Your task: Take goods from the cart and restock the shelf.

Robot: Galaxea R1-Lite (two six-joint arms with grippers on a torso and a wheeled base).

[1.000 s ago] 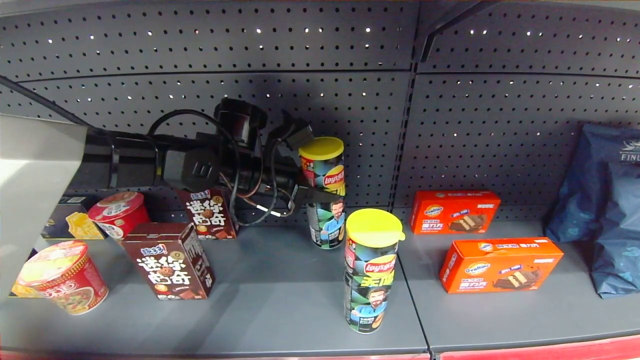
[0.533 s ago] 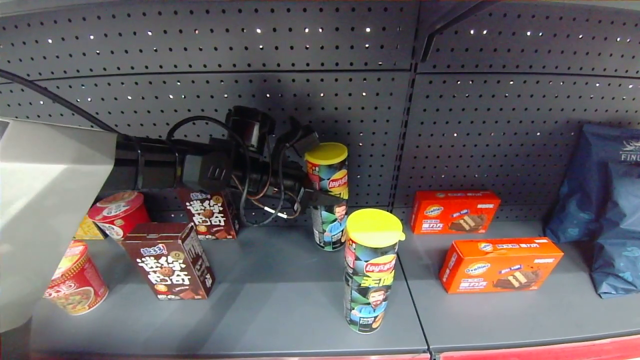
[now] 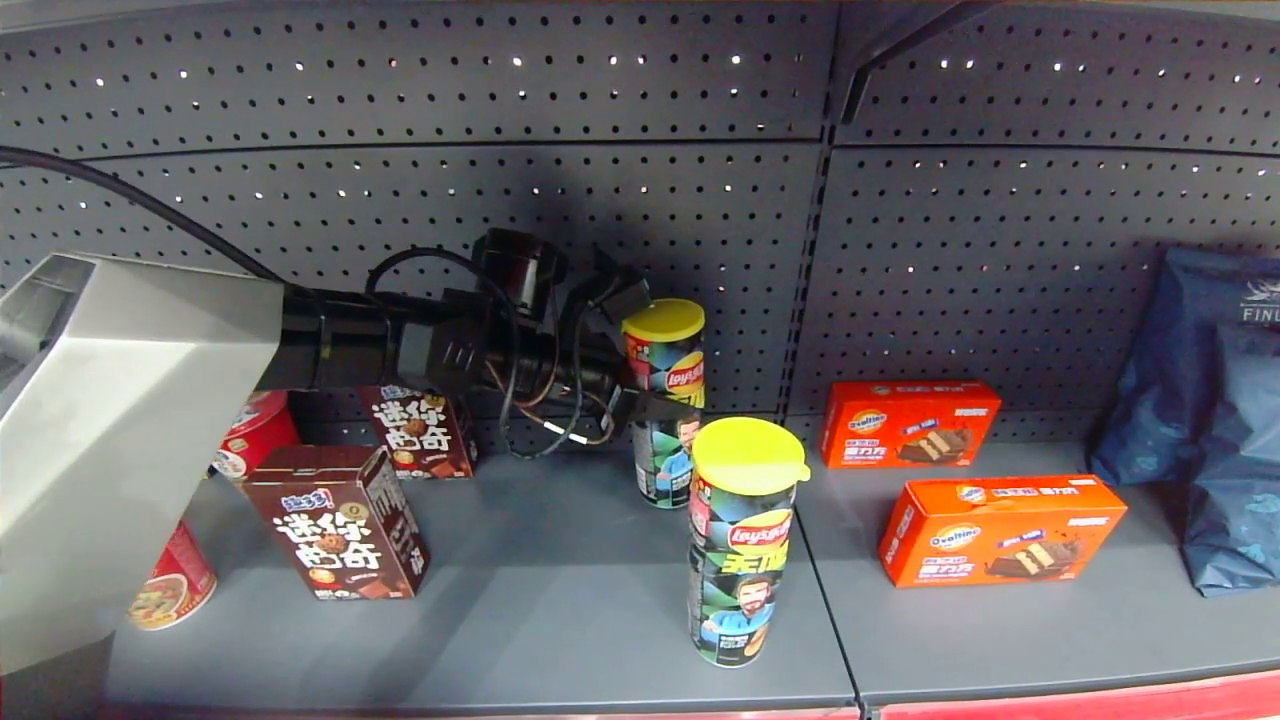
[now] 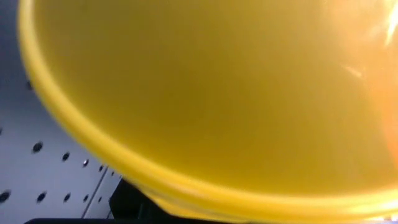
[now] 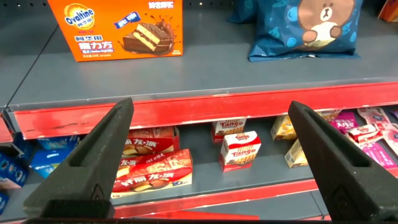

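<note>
The shelf [image 3: 560, 600] carries everything, and the front can [image 3: 745, 540], a chip tube standing near the shelf's front edge, serves as the marker. Far to its right, blue bags [image 3: 1200, 400] lean against the back panel. Nearer on that side lie two orange boxes [image 3: 1000, 528], one behind the other. To the left of the front can stand two brown boxes [image 3: 340, 535], also one behind the other. Just behind the front can and a little to its left is the held can [image 3: 665, 340], upright. Its yellow lid [image 4: 217, 93] looms close under the left wrist camera. I cannot tell whether its base touches the shelf.

The step looks like setting this can down in line behind the front can. It should go down straight and level, with a gap kept from the front can so neither tube tips. The release should wait until the base sits flat.

The left gripper [image 3: 640, 402] reaches in from the left of the front can, its jaws clamped round the held can's middle. The right gripper [image 5: 211, 162] hangs below the shelf's front edge, jaws spread wide and holding nothing.
</note>
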